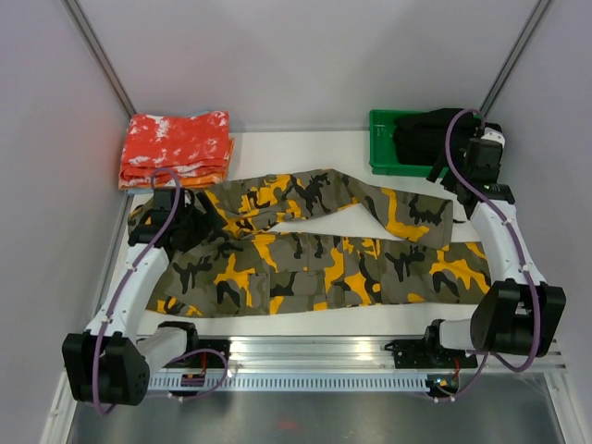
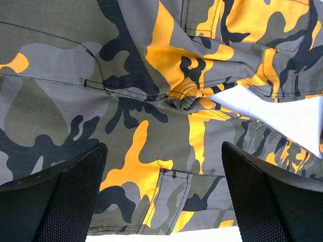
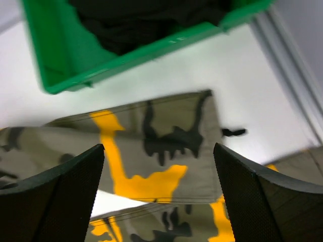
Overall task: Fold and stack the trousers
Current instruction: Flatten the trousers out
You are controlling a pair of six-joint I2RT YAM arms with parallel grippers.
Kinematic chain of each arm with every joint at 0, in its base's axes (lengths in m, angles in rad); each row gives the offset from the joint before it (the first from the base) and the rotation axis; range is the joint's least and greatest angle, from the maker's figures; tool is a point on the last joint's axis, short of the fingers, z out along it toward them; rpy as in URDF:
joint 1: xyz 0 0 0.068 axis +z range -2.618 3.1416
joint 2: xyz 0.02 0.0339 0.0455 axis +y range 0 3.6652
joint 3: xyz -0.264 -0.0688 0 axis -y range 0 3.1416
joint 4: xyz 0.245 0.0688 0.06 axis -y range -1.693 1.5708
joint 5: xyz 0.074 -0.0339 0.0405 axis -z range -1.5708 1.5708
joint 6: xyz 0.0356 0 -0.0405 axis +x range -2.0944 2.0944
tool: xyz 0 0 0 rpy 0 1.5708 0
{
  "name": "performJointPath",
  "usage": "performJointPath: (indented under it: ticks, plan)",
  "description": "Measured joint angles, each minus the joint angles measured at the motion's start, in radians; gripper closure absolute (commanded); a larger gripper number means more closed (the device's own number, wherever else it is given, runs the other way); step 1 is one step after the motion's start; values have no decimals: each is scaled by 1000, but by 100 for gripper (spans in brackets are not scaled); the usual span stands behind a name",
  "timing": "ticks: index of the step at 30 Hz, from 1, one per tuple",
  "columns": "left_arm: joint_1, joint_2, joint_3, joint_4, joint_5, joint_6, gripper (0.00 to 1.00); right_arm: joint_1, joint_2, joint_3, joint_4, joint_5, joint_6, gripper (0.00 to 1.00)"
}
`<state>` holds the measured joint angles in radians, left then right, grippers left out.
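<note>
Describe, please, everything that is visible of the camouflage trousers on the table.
The trousers are one long pair of woven-looking cloth, patched olive-grey, black and yellow-orange, with stitched seams and a sewn-on pocket. They lie unfolded and somewhat wrinkled on the white table, waist to the left, the two legs running right and parted in a narrow V. The left gripper hangs open over the crotch, the right gripper open over the far leg's hem; neither grips the cloth.

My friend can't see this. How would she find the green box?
Look at the white table and go to its far right corner, past the camouflage trousers. The green box sits there with black cloth inside. It is the only green thing; the folded cloths far left are orange-red.
</note>
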<state>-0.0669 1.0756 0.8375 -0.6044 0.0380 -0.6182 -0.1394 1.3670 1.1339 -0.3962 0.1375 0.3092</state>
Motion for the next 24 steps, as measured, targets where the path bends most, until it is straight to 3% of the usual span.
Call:
performJointPath:
  ticks: [2,5,6,9,14,21,24]
  plan:
    - [0,4,-1,4,19,-1,12,18,-11,0,21,-53,5,13]
    - [-11,4,-1,26,59,5,18,78,27,0,53,-72,11,40]
    - [-27,5,3,30,63,7,20,90,51,0,61,-74,15,56]
    - [-101,22,45,31,59,23,30,99,170,-12,83,-61,46,72]
    - [-251,127,171,66,41,42,55,93,323,-70,73,-25,83,88]
    - [-448,433,352,129,11,43,66,86,396,-79,95,11,90,100]
    - [-498,555,415,140,-24,41,80,66,433,-76,109,10,102,100]
